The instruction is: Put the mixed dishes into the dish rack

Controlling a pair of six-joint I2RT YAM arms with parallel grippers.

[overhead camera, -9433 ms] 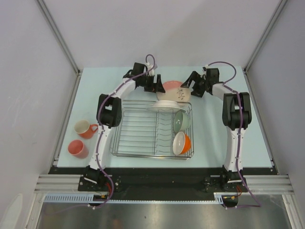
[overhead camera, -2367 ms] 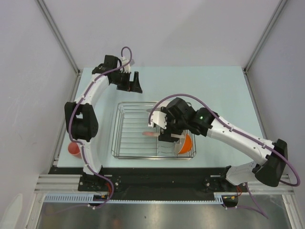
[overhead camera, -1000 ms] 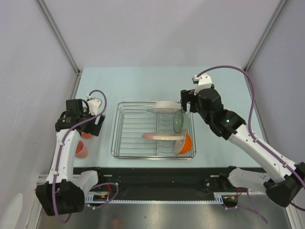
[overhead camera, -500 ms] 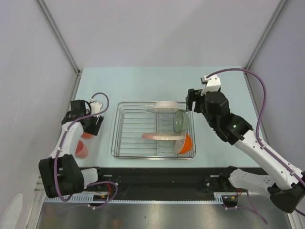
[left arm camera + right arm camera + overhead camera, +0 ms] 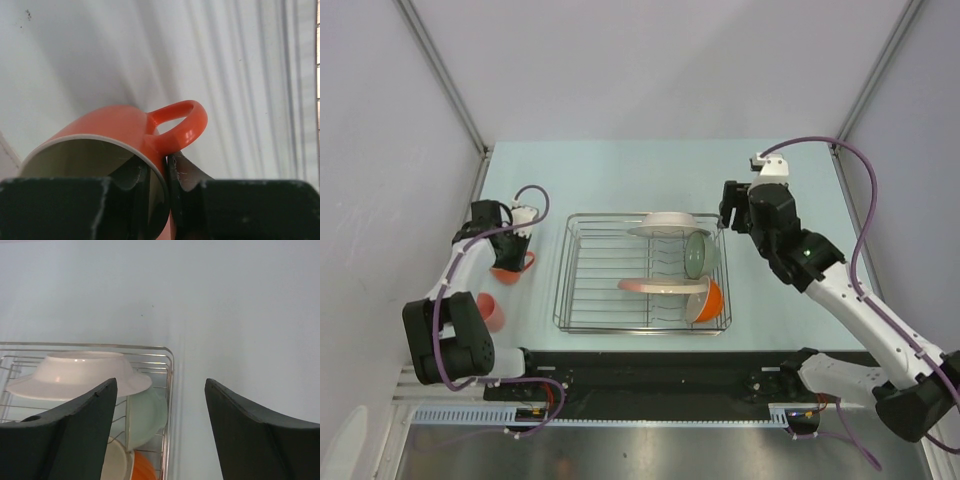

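While left fingers (image 5: 186, 176) pinch rim of orange ceramic mug (image 5: 112, 122) left of chrome wire rack (image 5: 595, 272), right fingers (image 5: 70, 437) gape apart.

Pale blue table (image 5: 620, 170), grey walls (image 5: 650, 60), metal sheet (image 5: 670, 455) at btm.
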